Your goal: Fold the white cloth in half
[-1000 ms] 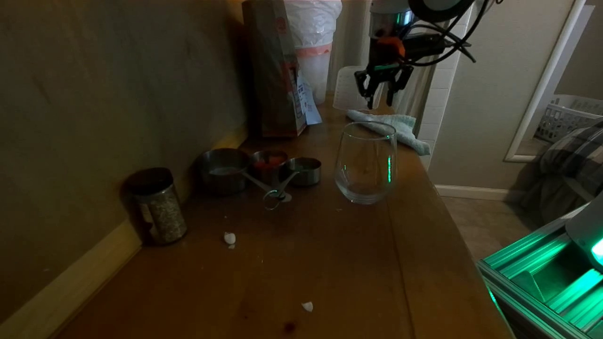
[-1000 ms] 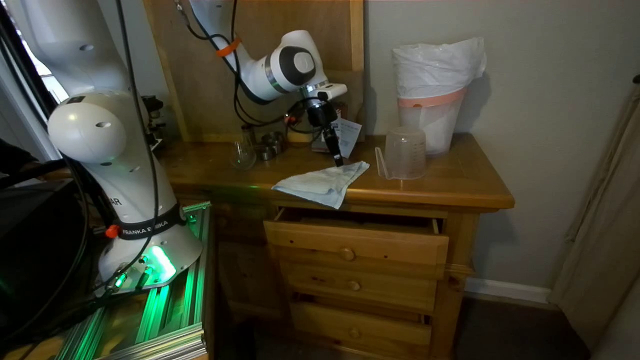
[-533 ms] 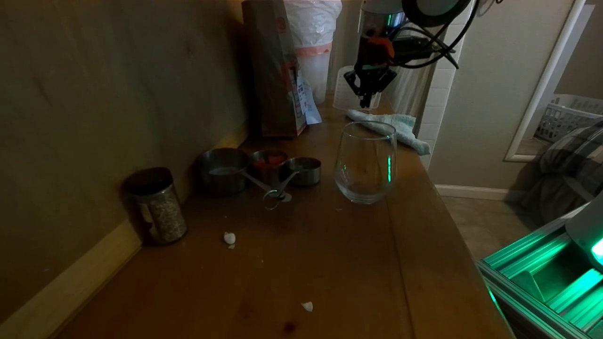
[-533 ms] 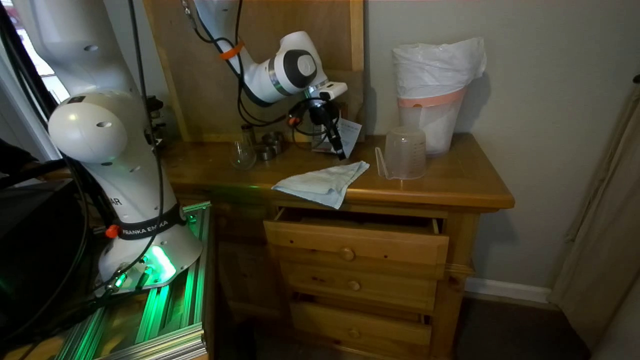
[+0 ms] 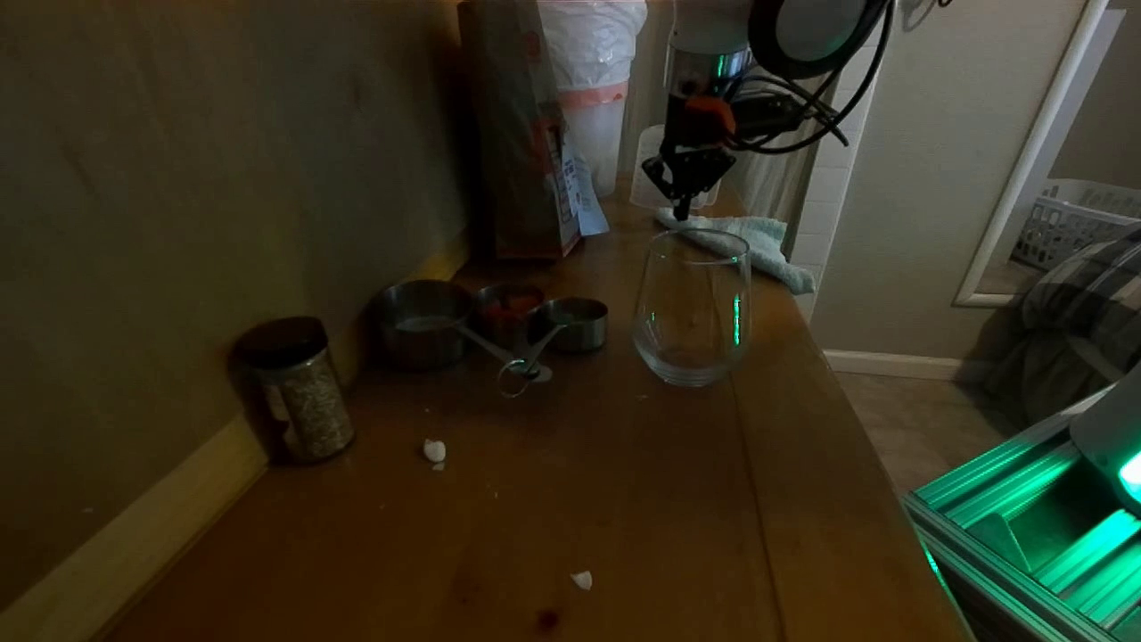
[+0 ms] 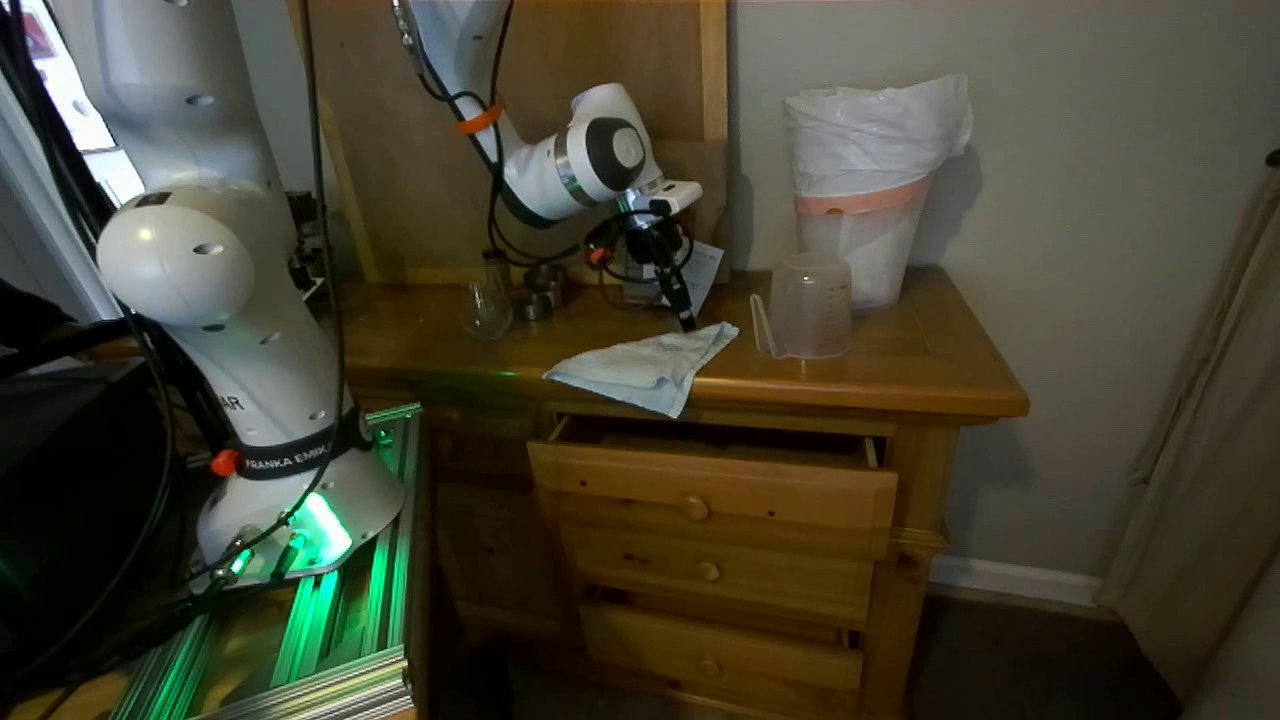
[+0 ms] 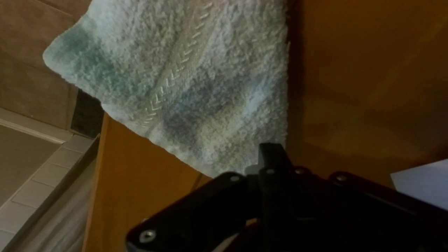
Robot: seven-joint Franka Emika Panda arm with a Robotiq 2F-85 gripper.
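Hand closed, tip at one edge of the white cloth; contact unclear. Cloth lies on the tabletop, a corner drooping over the front edge. Pale in both exterior views, greyer up close with a greenish patch. Wrist view alone resolves the fluffy pile and woven chevron band. Exterior views add a pulled-out drawer and small white fragments, neither seen from the wrist
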